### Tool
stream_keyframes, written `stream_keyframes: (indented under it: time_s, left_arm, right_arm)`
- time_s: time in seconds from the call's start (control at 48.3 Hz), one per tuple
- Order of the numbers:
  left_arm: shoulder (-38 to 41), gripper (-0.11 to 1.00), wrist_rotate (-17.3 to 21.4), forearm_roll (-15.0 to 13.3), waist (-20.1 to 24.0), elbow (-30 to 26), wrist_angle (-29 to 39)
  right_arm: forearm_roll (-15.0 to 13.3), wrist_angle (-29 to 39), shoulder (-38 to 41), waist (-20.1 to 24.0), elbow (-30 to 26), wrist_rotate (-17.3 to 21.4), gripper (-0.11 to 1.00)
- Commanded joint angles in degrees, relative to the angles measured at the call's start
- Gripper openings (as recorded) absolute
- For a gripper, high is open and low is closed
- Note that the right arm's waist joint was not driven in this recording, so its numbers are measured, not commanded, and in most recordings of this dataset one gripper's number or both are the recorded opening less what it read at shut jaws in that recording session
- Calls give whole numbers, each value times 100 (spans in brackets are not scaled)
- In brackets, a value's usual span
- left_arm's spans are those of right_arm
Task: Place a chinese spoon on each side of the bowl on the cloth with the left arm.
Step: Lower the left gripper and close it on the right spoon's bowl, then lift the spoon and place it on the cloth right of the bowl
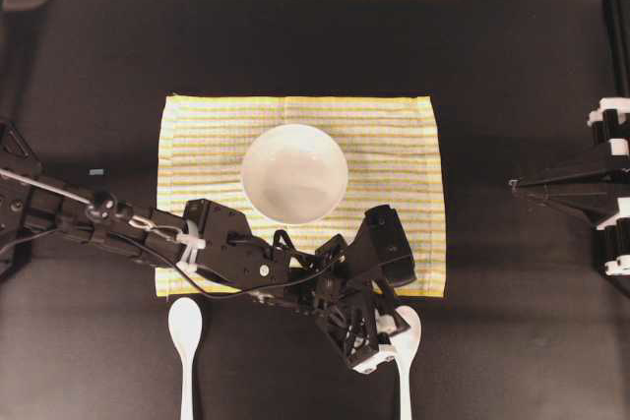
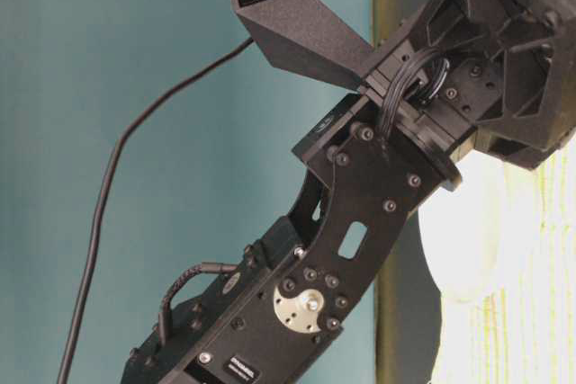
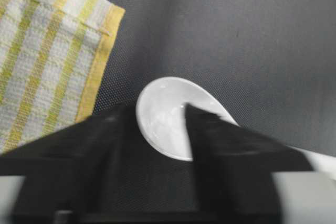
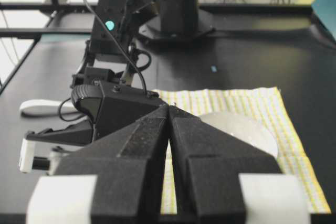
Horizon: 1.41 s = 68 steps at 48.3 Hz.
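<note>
With the bowl [image 1: 294,173] centred on the cloth [image 1: 413,145], the left pincer [image 1: 386,339] stands part-open astride the right-hand spoon [image 1: 406,341] on the dark surface [image 1: 512,322] just off the cloth's near edge (the other spoon [image 1: 185,327] lies untouched), so the pick-up is in hand, and next it must pinch, lift and carry it beside the bowl.

**Even overhead light, soft focus up close**

Seen from above, the light is flat and moderate; the dark desk [image 1: 512,76] absorbs most of it, and the bowl [image 1: 293,173] shows a mild sheen without harsh glare. Shadows stay faint. In the left wrist view, the left pincer [image 3: 160,129] is blurred and smeared, and the spoon [image 3: 168,116] between its fingers glows softly with pale highlights. The cloth [image 3: 47,51] just beyond looks slightly soft. In the right wrist view, the background behind the right pincer [image 4: 169,114] is reasonably well exposed.
</note>
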Motion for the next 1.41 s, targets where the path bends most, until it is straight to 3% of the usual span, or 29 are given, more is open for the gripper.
stream_keyframes:
  time_s: [0.0,0.062,0.124,0.352,0.601,0.767,1.077,1.388]
  left_arm:
    - [-35,32,26,18,18,-79,-53]
    - [-35,14,35,18,26,-79,-53]
    - [-53,5,53,18,35,-79,-44]
    - [-308,5,9,18,158,-211,290]
    - [-976,5,149,18,519,-782,1828]
    - [-1345,5,492,18,958,-932,2479]
    - [-1591,5,826,18,1934,-879,2584]
    - [-1389,5,967,26,2048,-826,2391]
  right_arm:
    - [9,-53,44,0,-35,44,0]
    - [9,-62,44,0,-35,44,0]
    - [9,-53,44,0,-35,53,0]
    - [9,-53,44,0,-35,44,0]
    - [9,-53,44,0,-35,44,0]
    - [9,-26,44,0,-35,44,0]
    - [9,-18,18,0,-9,44,0]
    - [9,-44,18,0,-9,44,0]
